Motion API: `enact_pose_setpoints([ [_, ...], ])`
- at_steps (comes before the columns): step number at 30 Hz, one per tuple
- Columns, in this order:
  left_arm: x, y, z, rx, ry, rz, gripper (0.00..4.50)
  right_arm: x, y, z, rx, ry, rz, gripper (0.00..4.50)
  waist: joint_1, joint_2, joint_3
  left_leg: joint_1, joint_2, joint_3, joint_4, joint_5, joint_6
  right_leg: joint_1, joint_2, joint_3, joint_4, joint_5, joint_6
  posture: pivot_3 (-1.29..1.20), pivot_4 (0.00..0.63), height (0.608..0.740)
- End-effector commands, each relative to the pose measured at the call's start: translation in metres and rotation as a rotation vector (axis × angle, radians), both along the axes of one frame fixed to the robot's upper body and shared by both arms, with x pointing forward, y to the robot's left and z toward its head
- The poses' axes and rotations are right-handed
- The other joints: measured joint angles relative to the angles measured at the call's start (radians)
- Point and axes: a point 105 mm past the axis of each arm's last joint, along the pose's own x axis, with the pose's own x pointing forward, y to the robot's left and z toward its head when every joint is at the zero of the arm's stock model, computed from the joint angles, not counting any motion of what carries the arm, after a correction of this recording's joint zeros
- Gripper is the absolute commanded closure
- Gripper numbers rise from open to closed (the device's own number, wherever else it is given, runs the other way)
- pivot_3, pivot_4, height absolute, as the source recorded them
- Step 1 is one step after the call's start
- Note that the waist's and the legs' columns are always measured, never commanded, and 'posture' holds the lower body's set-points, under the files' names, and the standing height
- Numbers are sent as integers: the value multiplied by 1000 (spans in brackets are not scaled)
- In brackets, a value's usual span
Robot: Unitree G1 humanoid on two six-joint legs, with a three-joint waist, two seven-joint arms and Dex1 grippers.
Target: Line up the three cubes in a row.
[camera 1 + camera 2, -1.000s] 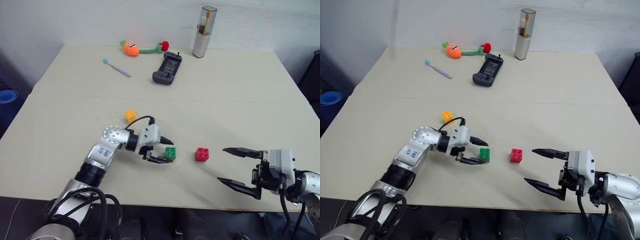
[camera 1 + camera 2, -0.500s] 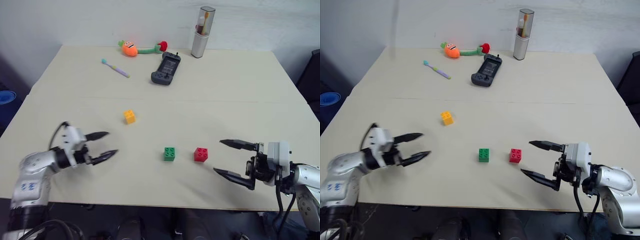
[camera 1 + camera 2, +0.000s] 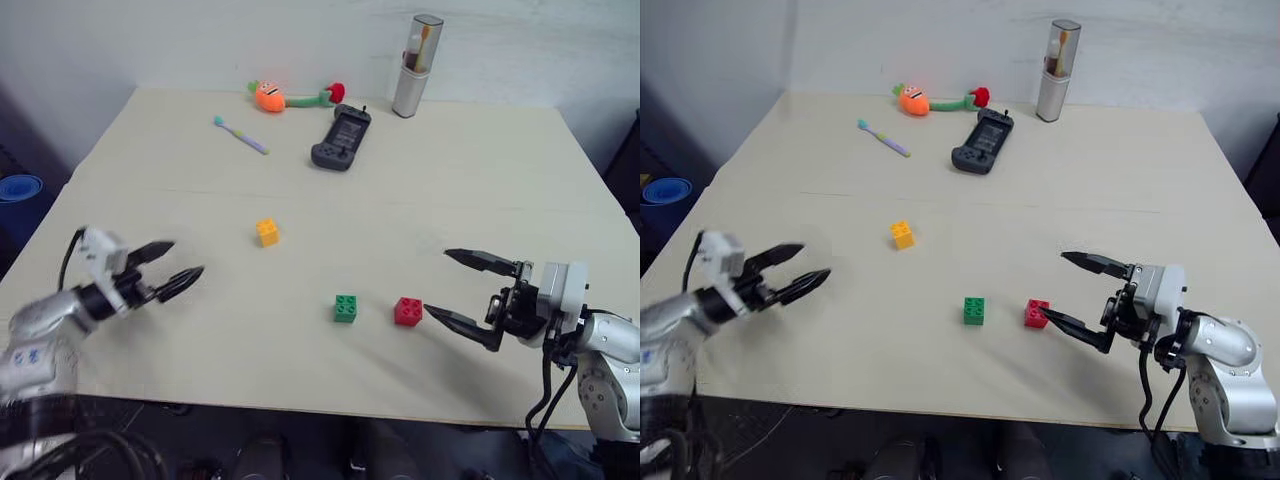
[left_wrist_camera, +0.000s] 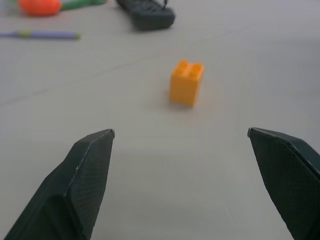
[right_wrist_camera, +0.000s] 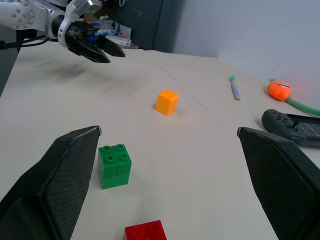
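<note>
Three cubes: all on the table (image 3: pixel 500 180), none held; studs up
Landmark: green cube (image 3: pixel 346 308), taken as reference for all places below
Green cube: on the near half of the table, upright, apart from both neighbours
Red cube (image 3: pixel 407 311): just to the right of the green cube, level with it, a small gap between; the two form a short row parallel to the table's near edge
Yellow cube (image 3: pixel 267 232): farther back and to the left of the green cube, well apart, out of line with the other two; upright in the left wrist view
Left gripper (image 3: pixel 178 268): well to the left of the green cube, near the table's left edge; fingers spread wide, nothing between them; points toward the table's middle; yellow cube lies ahead of it in its wrist view
Right gripper (image 3: pixel 452 290): to the right of the green cube, beyond the red cube; fingers spread wide, empty; lower fingertip close beside the red cube, contact cannot be judged
Game controller (image 3: pixel 341 138): far behind the green cube, dark, lying flat
Toothbrush (image 3: pixel 238 135): far back and left of the green cube
Plush carrot toy (image 3: pixel 292 96): at the far edge, back and left of the green cube
Toothbrush case (image 3: pixel 417 52): upright, silver with a clear top; at the far edge, back and right of the green cube
</note>
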Motion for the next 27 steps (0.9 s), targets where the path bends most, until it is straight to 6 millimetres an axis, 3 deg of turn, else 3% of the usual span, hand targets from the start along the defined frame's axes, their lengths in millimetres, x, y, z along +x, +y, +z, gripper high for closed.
enact_pose_setpoints([
  [1, 37, -28, -2, 62, 16, -61, 20, -1, 1, 4, 1, -28, 4, 0, -1, 0, 0, -1, 0, 0, 0, 0, 0, -1, 1, 0, -1, 0, 0, 0, 150, 740],
  [6, 77, -67, 5, 88, 14, -129, 20, -2, 5, 4, 2, -45, 7, 0, -5, -1, 0, -3, -1, 2, 5, 0, 0, -1, 2, -8, 0, 1, 1, 0, 150, 740],
  [10, 87, -87, -12, 193, 74, -186, 20, -8, 4, 1, 11, -50, -24, 0, -8, -1, 0, -7, 0, 3, 5, 0, 1, -6, 3, -8, 0, 1, 2, 0, 150, 740],
  [13, 94, -87, -8, 190, 41, -153, 604, -12, -1, -2, 14, -49, -56, 0, -7, -1, 0, -7, 0, 3, 5, 1, 0, -6, 3, -9, 1, 1, 2, 0, 150, 740],
  [21, 89, -76, -9, 192, 42, -180, 3013, -20, -3, -10, 19, -39, -92, 0, -1, -1, 0, -12, 1, -2, 15, -1, 2, -6, 2, -13, 4, 1, 2, 0, 150, 740],
  [24, 80, -74, -3, 171, 43, -258, 2981, -21, -4, -11, 16, -33, -93, 0, -2, -1, 0, -13, 1, -2, 15, -1, 2, -7, 2, -14, 4, 1, 2, 0, 150, 740],
  [27, 49, -76, 8, 245, 11, -538, 2981, -24, -7, -12, 4, -14, -88, 0, -3, -1, 0, -13, 1, -2, 15, -1, 2, -7, 2, -14, 4, 1, 2, 0, 150, 740],
])
